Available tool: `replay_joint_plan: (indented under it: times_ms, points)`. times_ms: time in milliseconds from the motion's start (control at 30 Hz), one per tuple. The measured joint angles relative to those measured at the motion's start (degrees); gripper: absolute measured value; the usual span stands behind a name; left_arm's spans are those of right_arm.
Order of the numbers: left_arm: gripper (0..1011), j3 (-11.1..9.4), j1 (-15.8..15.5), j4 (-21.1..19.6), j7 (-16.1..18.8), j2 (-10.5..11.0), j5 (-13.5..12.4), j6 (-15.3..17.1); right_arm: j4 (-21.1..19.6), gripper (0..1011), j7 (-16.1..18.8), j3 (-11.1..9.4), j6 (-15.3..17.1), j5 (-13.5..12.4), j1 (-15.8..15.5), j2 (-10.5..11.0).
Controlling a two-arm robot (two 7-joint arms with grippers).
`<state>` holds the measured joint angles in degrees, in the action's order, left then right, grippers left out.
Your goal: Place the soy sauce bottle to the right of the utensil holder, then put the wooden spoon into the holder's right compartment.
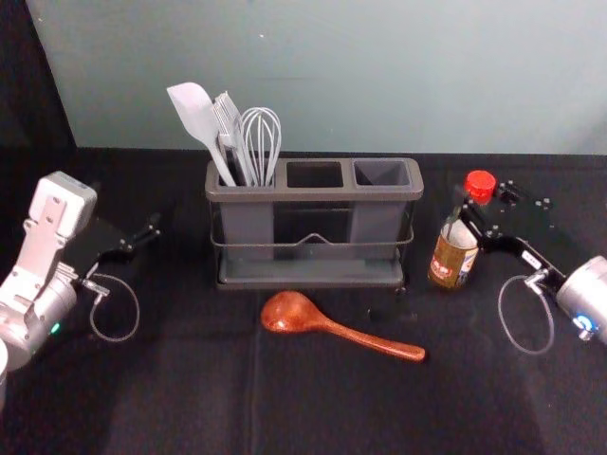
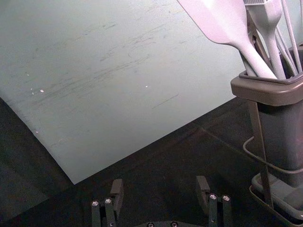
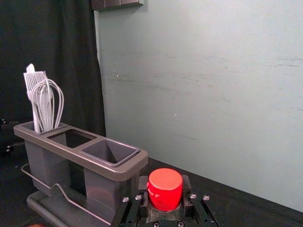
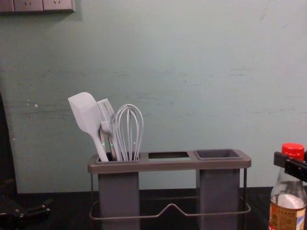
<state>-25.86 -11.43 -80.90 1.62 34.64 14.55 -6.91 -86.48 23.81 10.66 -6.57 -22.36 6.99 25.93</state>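
Observation:
The soy sauce bottle (image 1: pixel 453 256), red-capped with a gold label, is upright to the right of the grey utensil holder (image 1: pixel 313 194). My right gripper (image 1: pixel 482 214) is shut on its neck; in the right wrist view the pads of the gripper (image 3: pixel 164 189) flank the red cap (image 3: pixel 164 187), and the chest view shows the fingers just below the cap (image 4: pixel 293 150). In front of the holder lies the wooden spoon (image 1: pixel 296 313), its handle pointing right. My left gripper (image 1: pixel 142 239) is idle left of the holder, open and holding nothing in its wrist view (image 2: pixel 159 191).
A white spatula (image 4: pixel 86 115), a brush (image 4: pixel 107 117) and a whisk (image 4: pixel 129 129) stand in the holder's left compartment. Its right compartment (image 3: pixel 110 151) is open at the top, close to the bottle. The pale wall (image 1: pixel 332 76) rises behind the black-covered table (image 1: pixel 190 398).

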Motion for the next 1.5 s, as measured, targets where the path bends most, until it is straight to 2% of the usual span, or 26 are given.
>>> replay_joint_plan:
  times_ms: [567,967,1033,1067,1267,1300,1400,1500]
  points:
    - [1005,0.0,0.0,0.0,0.0,0.0,0.0,0.0,3.94,392,0.5,1.46,-0.98,1.94,3.66,-1.77]
    - [1005,0.0,0.0,0.0,0.0,0.0,0.0,0.0,4.83,392,0.61,1.52,-1.19,2.16,4.12,-2.25]
    - [1005,0.0,0.0,0.0,0.0,0.0,0.0,0.0,4.97,418,0.67,1.47,-1.33,2.1,4.15,-2.35]
    - [1005,0.0,0.0,0.0,0.0,0.0,0.0,0.0,5.03,476,0.8,1.43,-1.38,2.02,4.15,-2.41]
    - [1005,0.0,0.0,0.0,0.0,0.0,0.0,0.0,5.01,629,0.99,1.15,-1.59,1.56,4.14,-2.47]
    - [1005,0.0,-0.01,0.0,0.0,0.0,0.0,0.0,4.66,687,1.0,0.99,-1.59,1.39,3.93,-2.39]
    - [1005,0.0,0.0,0.0,0.0,0.0,0.0,0.0,3.72,754,0.98,0.67,-1.59,1.24,3.37,-2.11]
    - [1005,0.0,-0.01,0.0,0.0,0.0,0.0,0.0,1.29,863,0.64,-0.11,-1.38,1.16,1.94,-1.34]
